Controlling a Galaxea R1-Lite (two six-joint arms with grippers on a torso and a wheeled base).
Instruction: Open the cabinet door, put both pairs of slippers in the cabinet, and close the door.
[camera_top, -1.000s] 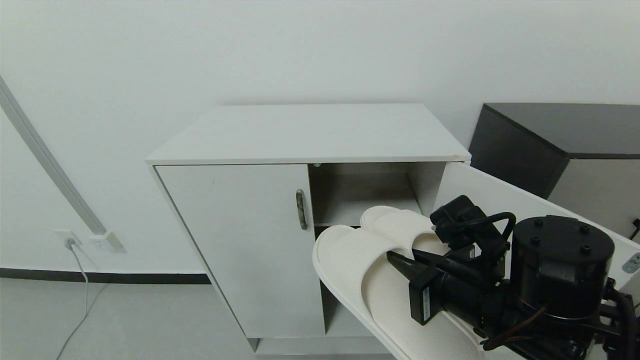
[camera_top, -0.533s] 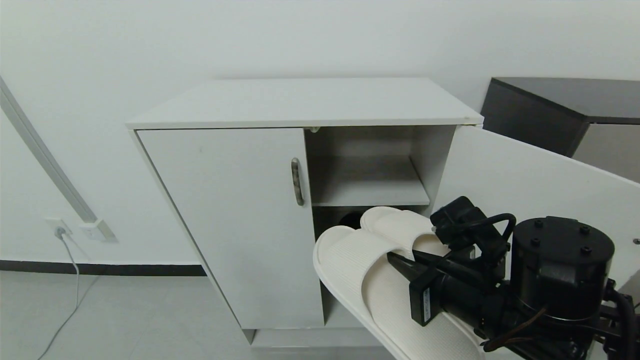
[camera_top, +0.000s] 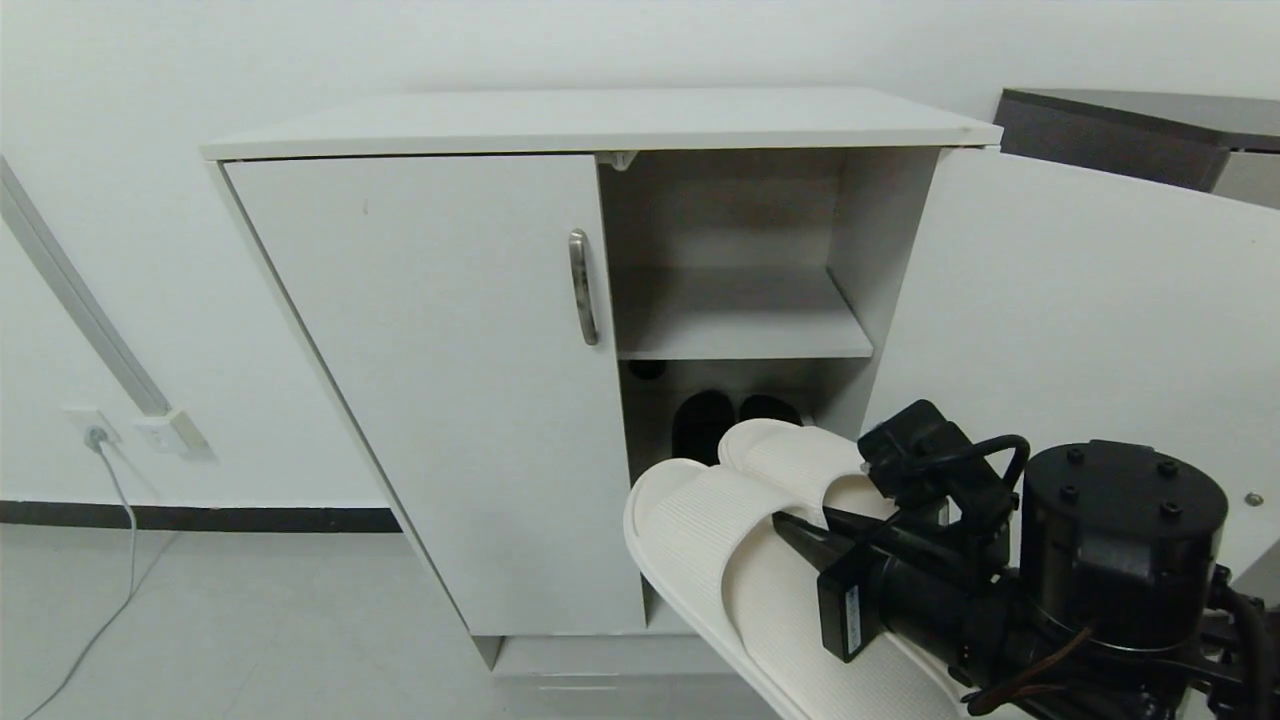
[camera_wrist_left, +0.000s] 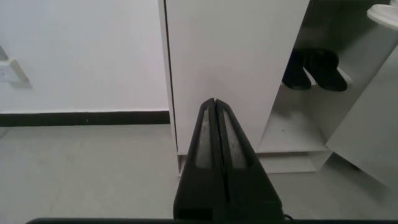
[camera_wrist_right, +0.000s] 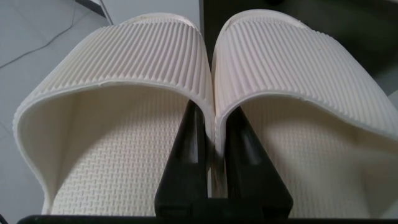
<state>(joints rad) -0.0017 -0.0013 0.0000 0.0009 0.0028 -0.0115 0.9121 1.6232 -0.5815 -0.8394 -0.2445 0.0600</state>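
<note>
In cabinet (camera_top: 420, 380) gloom, probably black slippers (camera_top: 703, 425)

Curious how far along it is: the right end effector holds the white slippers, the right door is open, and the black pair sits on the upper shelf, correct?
Not quite. The head view shows the black pair on the middle shelf, beneath the upper one. The rest holds: the right end effector grips the white slippers and the right door is open.

I see the cabinet (camera_top: 600, 110) with its right door (camera_top: 1080, 330) open, black slippers (camera_top: 730, 420) on the middle shelf, and white slippers (camera_top: 720, 540) side by side in my right gripper (camera_top: 800, 528), near the opening.
</note>
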